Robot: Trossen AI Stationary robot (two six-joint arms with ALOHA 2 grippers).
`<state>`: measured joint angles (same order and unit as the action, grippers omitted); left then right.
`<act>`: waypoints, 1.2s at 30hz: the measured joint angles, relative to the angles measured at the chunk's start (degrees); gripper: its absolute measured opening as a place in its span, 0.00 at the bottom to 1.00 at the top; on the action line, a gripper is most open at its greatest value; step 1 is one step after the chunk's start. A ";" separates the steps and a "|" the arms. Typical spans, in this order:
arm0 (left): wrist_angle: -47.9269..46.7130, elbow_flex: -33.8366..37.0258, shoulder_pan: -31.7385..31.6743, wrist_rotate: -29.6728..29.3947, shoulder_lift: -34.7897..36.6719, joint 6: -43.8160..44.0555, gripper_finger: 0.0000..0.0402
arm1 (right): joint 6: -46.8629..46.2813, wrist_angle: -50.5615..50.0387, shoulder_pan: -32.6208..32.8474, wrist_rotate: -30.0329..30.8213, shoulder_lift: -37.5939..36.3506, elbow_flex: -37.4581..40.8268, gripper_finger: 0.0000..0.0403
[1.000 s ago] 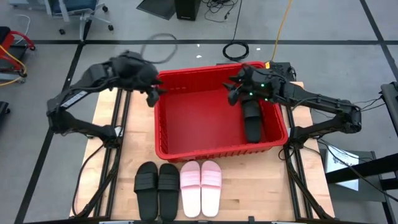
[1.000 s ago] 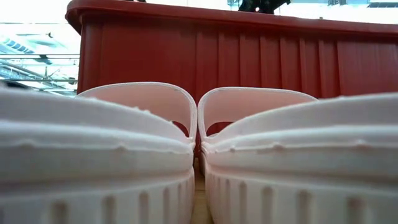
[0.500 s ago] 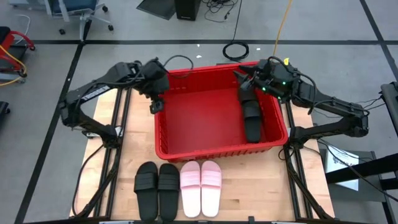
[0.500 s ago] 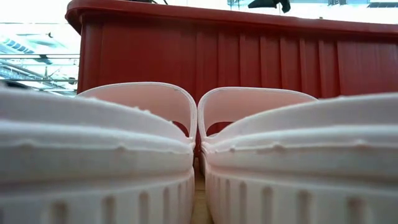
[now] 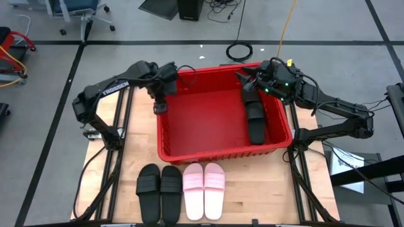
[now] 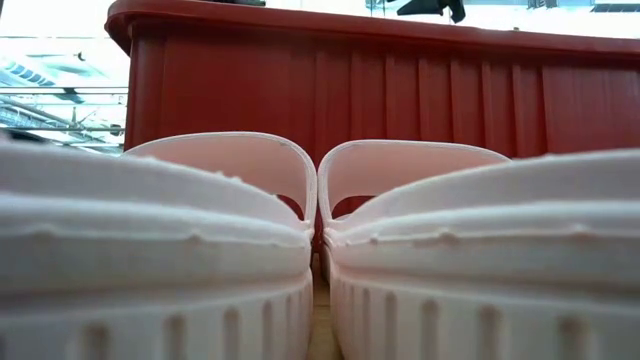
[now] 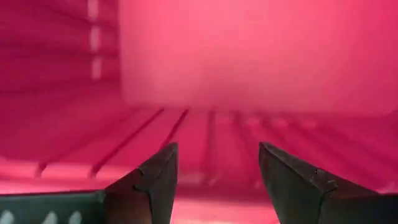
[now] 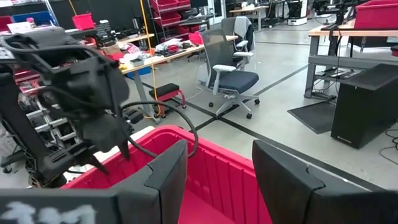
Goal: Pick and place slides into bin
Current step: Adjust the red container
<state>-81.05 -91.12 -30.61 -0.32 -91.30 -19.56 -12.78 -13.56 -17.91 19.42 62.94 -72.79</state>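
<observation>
Blocking the low view: 2 pink slides (image 6: 320,250).

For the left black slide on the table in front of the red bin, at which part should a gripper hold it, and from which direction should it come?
Probably the wide strap of the left black slide, approached from straight above. It lies flat, sole down, with the strap arching over the footbed as its only raised part. The second black slide lies close beside it, so gripping the sole's sides looks cramped. Both grippers are up at the bin now.
</observation>
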 joint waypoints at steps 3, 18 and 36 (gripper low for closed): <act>0.17 -0.01 -1.90 -2.07 -0.05 1.47 0.53 | 0.00 -0.04 0.00 -0.01 0.01 0.00 0.42; 1.80 0.03 -11.32 -10.50 0.98 5.34 0.53 | 0.36 -0.57 0.00 -0.04 0.00 0.00 0.42; 17.38 0.05 -8.48 3.68 -10.05 4.53 0.53 | -3.04 -1.29 0.04 -0.22 0.00 0.02 0.42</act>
<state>-63.66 -91.07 -39.09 3.36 -101.35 -15.03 -15.81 -14.85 -17.87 19.20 62.94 -72.77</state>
